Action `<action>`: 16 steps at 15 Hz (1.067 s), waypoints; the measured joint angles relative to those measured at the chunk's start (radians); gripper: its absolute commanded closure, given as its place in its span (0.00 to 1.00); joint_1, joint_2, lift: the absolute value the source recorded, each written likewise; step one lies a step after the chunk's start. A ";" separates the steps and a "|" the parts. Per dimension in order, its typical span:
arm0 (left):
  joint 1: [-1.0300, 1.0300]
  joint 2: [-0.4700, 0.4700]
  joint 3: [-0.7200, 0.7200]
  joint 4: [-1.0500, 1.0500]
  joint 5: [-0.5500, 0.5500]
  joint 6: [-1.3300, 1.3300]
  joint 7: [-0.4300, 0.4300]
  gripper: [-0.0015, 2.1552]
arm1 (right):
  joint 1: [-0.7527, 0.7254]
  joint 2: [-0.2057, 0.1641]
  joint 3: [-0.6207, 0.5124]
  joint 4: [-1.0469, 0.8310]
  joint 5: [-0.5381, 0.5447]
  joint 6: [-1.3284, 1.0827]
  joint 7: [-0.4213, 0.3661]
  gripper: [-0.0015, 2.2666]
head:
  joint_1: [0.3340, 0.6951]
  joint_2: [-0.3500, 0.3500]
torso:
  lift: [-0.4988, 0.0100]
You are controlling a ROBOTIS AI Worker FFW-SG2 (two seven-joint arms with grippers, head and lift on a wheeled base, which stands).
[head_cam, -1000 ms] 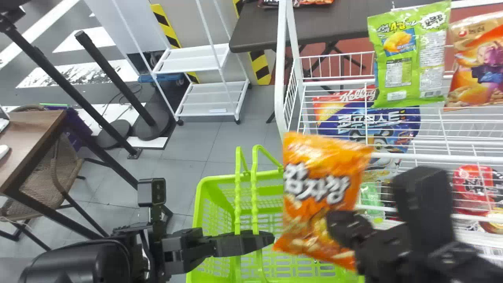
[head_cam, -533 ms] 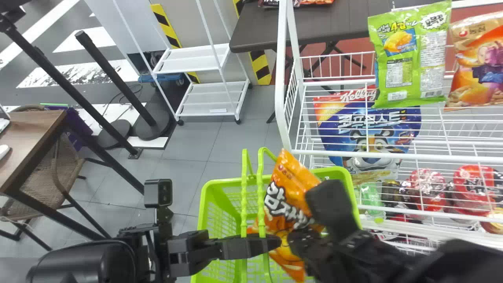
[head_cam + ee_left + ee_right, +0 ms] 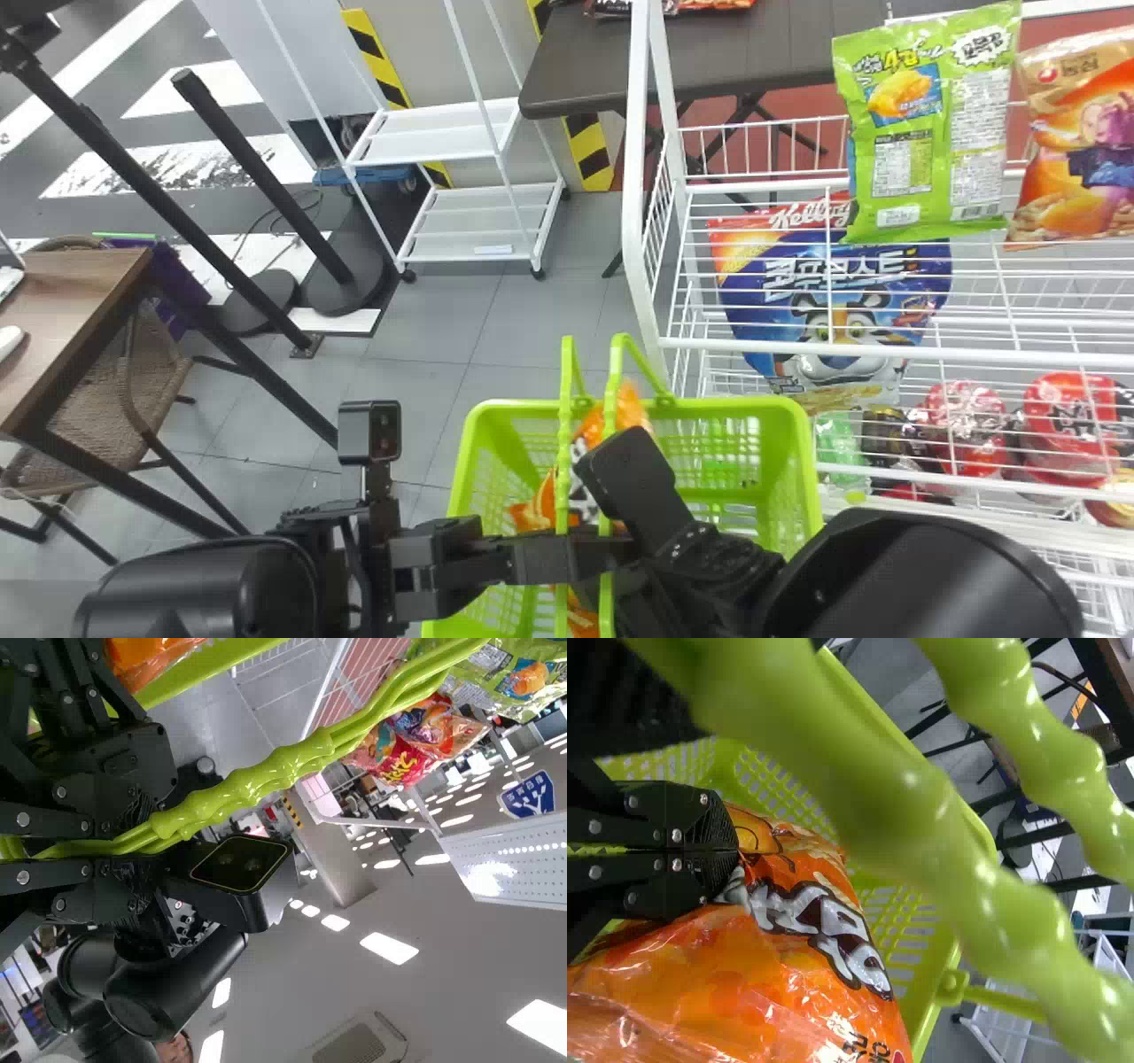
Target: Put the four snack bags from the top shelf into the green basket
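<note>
Between the basket's edges [image 3: 726, 408], the bag [image 3: 788, 992] is gripped by the right end effector [image 3: 631, 585], the handles [image 3: 266, 775] by the left one [image 3: 586, 554].

We count one green basket [image 3: 802, 452] | two basket handles [image 3: 564, 443] | one orange snack bag [image 3: 534, 512] | right, at least one green bag [image 3: 912, 133], one orange-brown bag [image 3: 1076, 133] | one blue cereal bag [image 3: 762, 297] | far, one white cart [image 3: 465, 146]
</note>
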 measured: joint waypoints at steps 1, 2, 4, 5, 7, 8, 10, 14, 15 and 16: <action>-0.001 0.002 0.000 0.000 0.001 0.002 0.000 1.00 | 0.009 0.000 -0.006 -0.017 -0.002 0.005 0.000 0.01 | 1.00 1.00 | 0.98; -0.002 0.004 0.000 0.000 0.001 0.006 0.000 1.00 | 0.028 -0.003 -0.027 -0.064 0.002 0.020 0.001 0.02 | 1.00 1.00 | 0.98; -0.002 0.009 0.001 -0.001 0.002 0.010 0.000 1.00 | 0.071 -0.035 -0.101 -0.202 0.001 0.094 0.005 0.02 | 1.00 1.00 | 0.98; -0.002 0.014 0.002 -0.001 0.002 0.011 0.000 1.00 | 0.097 -0.061 -0.150 -0.288 -0.007 0.153 0.007 0.02 | 1.00 1.00 | 0.98; -0.001 0.021 0.004 -0.001 0.006 0.012 0.000 1.00 | 0.152 -0.101 -0.253 -0.433 -0.006 0.236 0.008 0.02 | 1.00 1.00 | 0.98; -0.001 0.025 0.004 -0.001 0.009 0.012 0.000 1.00 | 0.179 -0.111 -0.317 -0.495 0.004 0.268 0.008 0.02 | 1.00 1.00 | 0.98; -0.001 0.029 0.003 0.000 0.013 0.012 0.000 1.00 | 0.202 -0.123 -0.441 -0.559 0.023 0.275 0.013 0.02 | 1.00 1.00 | 0.98; -0.001 0.033 0.000 0.001 0.016 0.012 0.000 1.00 | 0.109 -0.126 -0.595 -0.431 0.063 0.057 0.010 0.03 | 1.00 0.76 | 0.98; -0.001 0.034 0.000 0.001 0.017 0.012 0.000 1.00 | 0.069 -0.126 -0.609 -0.357 0.066 -0.042 0.008 0.03 | 1.00 0.73 | 0.98; -0.001 0.034 0.000 0.001 0.017 0.012 0.000 1.00 | 0.027 -0.126 -0.614 -0.284 0.070 -0.123 0.008 0.03 | 1.00 0.71 | 0.98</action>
